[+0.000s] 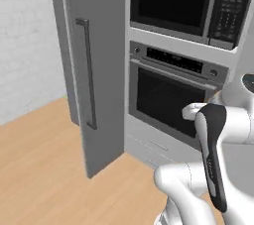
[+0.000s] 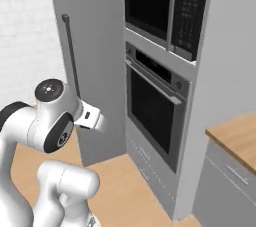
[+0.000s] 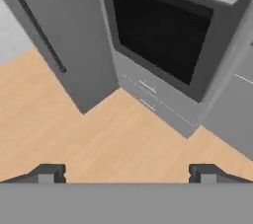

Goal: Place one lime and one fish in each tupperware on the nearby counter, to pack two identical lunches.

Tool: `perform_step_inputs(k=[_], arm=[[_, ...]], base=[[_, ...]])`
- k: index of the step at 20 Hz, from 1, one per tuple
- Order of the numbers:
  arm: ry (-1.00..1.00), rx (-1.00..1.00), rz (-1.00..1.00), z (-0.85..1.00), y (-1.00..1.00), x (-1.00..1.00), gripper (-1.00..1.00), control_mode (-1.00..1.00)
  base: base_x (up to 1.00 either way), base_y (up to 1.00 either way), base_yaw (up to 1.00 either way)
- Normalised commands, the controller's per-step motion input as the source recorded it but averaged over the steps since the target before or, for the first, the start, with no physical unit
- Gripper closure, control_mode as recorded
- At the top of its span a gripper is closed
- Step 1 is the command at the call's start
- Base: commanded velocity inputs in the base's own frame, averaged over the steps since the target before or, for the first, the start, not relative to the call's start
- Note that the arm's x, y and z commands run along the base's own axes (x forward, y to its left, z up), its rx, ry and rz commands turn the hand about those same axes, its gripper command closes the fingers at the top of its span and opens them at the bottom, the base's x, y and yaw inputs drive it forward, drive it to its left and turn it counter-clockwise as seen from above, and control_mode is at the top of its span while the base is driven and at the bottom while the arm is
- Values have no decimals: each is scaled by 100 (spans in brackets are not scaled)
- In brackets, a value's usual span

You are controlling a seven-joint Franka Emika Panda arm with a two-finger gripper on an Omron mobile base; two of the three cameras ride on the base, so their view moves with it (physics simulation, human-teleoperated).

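Empty hand [image 3: 126, 173], fingers [image 3: 49, 172] wide apart, above wooden floor [image 3: 113, 144].

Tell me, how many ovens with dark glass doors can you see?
2. The microwave sits up high in the grey wall unit, and the wall oven sits right below it. More could be outside these views.

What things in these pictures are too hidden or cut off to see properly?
- Counter: right base view, only a corner shows; the right edge cuts off the rest.
- Oven: left base view, the arm covers its lower right corner.
- Microwave: right base view, top cut off by the edge.
- Oven inside: dark glass, contents unreadable.
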Motion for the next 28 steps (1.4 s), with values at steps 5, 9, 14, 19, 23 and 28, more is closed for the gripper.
perform_step_inputs(k=[5, 9, 14, 19, 23, 28], arm=[[0, 0, 0, 0, 0, 0, -100, 100], [0, 0, 0, 0, 0, 0, -100, 100], [0, 0, 0, 0, 0, 0, -100, 100], [0, 0, 0, 0, 0, 0, -100, 100], [0, 0, 0, 0, 0, 0, -100, 100], [0, 0, 0, 0, 0, 0, -100, 100]], base=[[24, 46, 75], [26, 87, 49], [53, 95, 26], [100, 58, 7], [100, 92, 6], [100, 92, 8]])
